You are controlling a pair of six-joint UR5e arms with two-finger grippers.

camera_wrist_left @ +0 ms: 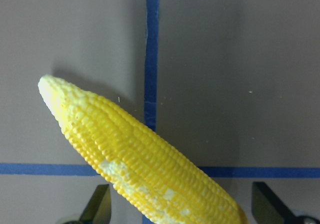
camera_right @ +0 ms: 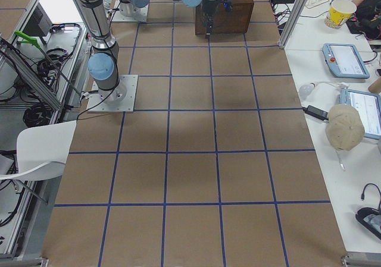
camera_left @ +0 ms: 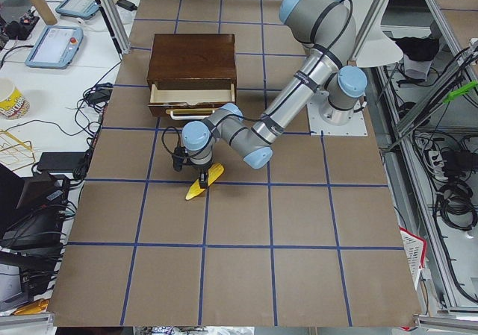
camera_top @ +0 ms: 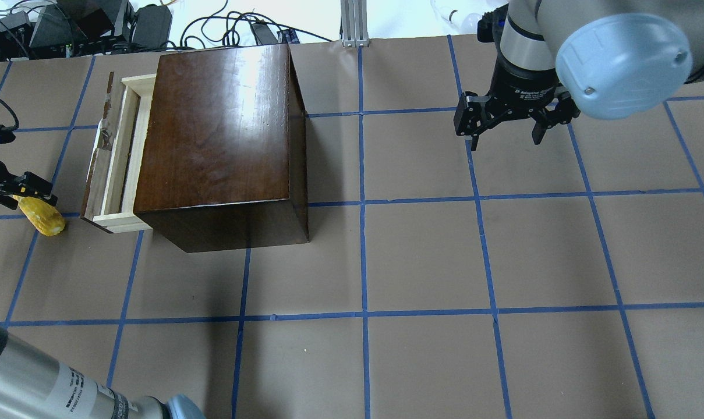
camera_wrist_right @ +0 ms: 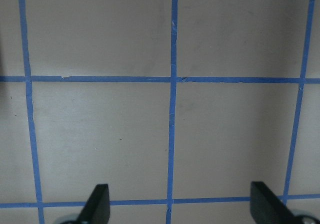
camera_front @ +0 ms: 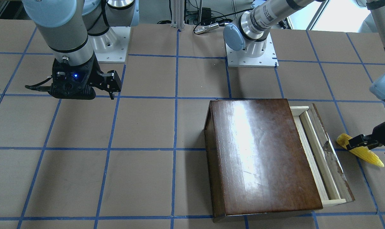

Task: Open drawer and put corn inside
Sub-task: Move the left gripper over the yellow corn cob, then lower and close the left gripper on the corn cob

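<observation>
The corn [camera_front: 369, 155] is a small yellow cob lying on the table beside the drawer's front; it also shows in the overhead view [camera_top: 44, 217] and fills the left wrist view [camera_wrist_left: 140, 154]. The drawer [camera_front: 319, 152] is pulled partly out of the dark-brown wooden box [camera_front: 262, 152], with its pale tray showing [camera_top: 116, 157]. My left gripper [camera_front: 370, 149] is open, with its fingers on either side of the corn's thick end [camera_wrist_left: 182, 204]. My right gripper [camera_top: 506, 137] is open and empty above bare table, far from the box.
The table is brown paper with a blue tape grid [camera_top: 363, 256]. The two arm bases [camera_front: 251, 55] stand at the robot's edge. Cables and equipment [camera_top: 95, 23] lie beyond the far edge behind the box.
</observation>
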